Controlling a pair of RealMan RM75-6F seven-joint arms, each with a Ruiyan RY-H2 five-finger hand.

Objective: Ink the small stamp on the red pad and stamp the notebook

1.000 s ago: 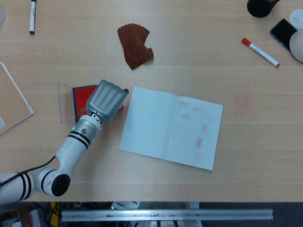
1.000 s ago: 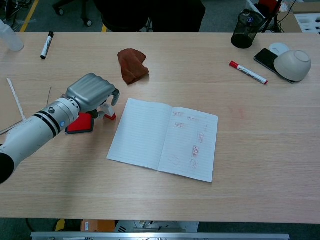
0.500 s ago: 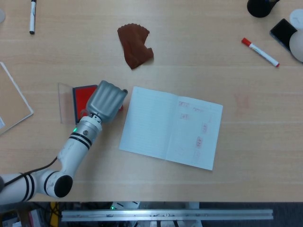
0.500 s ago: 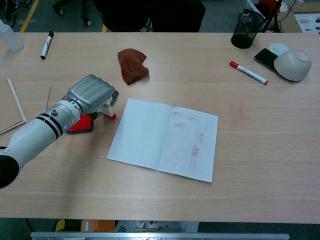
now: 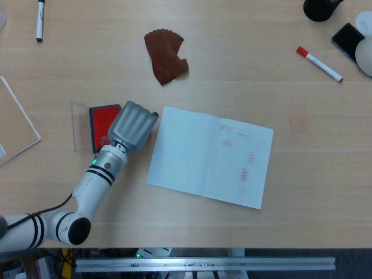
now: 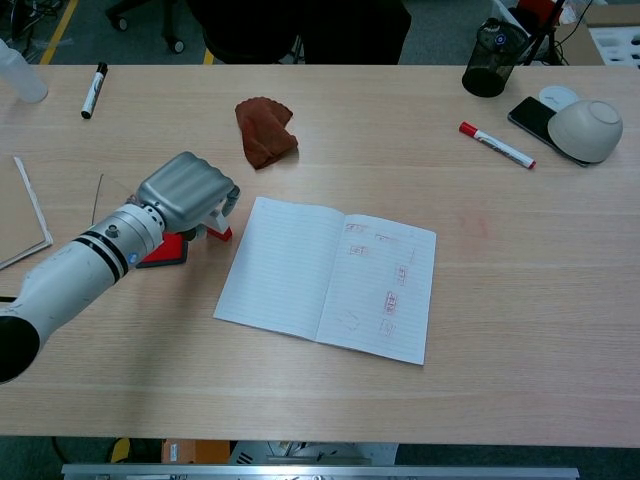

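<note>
The red ink pad (image 5: 103,121) lies left of the open notebook (image 5: 209,156), whose right page carries several faint red prints. My left hand (image 5: 133,127) sits at the pad's right edge, fingers curled down over the small stamp. In the chest view the stamp (image 6: 216,231) shows as a white body with a red base under the left hand (image 6: 185,191), its base low at the table beside the pad (image 6: 160,252) and just left of the notebook (image 6: 325,277). The head view hides the stamp beneath the hand. My right hand is in neither view.
A brown cloth (image 5: 166,55) lies behind the notebook. A red marker (image 5: 319,64), phone (image 6: 535,118), bowl (image 6: 585,130) and black cup (image 6: 487,70) sit far right. A black marker (image 5: 39,20) is far left, a clear board (image 5: 14,125) at the left edge.
My left hand has slid slightly right and nearer, uncovering more of the red pad. The stamp's base stays at about the same spot beside the pad.
</note>
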